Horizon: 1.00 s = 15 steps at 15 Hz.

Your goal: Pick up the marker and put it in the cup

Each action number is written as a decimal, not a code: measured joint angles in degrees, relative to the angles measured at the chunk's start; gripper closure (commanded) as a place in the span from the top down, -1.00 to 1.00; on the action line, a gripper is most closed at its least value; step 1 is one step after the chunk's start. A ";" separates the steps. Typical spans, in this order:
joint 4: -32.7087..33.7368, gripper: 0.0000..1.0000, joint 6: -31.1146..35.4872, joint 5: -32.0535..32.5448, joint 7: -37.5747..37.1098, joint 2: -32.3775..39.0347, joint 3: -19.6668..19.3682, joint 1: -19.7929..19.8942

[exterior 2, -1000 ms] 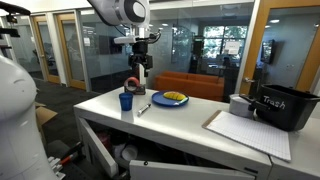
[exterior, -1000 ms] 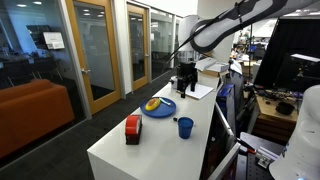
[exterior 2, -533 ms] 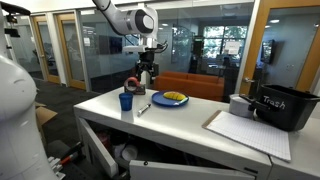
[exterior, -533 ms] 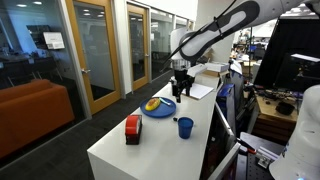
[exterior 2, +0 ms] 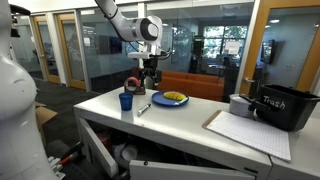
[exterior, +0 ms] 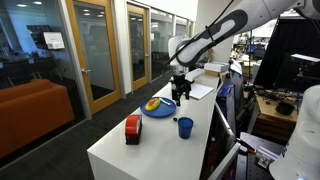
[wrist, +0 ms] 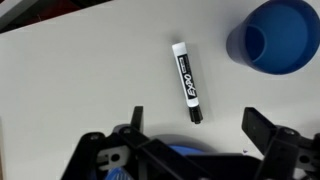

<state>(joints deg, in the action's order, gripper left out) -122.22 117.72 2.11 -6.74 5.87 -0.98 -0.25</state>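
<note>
The marker (wrist: 187,83) (exterior 2: 144,108), white with a black label, lies flat on the white table. In an exterior view it lies between cup and plate. The small blue cup (wrist: 275,35) stands upright close beside it, and shows in both exterior views (exterior: 185,127) (exterior 2: 126,101). My gripper (wrist: 197,128) is open and empty. It hangs above the table over the marker's end, with a finger on each side, not touching it. It also shows in both exterior views (exterior: 181,92) (exterior 2: 151,82).
A round blue plate (exterior: 165,112) (exterior 2: 160,101) with a yellow-and-red item (exterior: 152,104) sits by the gripper. A red-and-black box (exterior: 133,128) stands near the table's end. A black container (exterior 2: 278,108) and white paper (exterior 2: 250,130) lie at the other end.
The arm has moved only slightly sideways, and the gripper has come lower. The marker and cup have not moved.
</note>
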 measured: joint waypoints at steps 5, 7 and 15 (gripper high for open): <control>0.04 1.00 0.00 0.00 0.00 0.00 0.00 0.00; -0.03 1.00 0.00 -0.01 0.00 0.05 0.00 0.00; -1.75 1.00 7.52 0.69 1.13 3.92 0.24 -0.30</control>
<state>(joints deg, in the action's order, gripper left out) -123.98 125.25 2.80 -5.61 9.79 -0.75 -0.54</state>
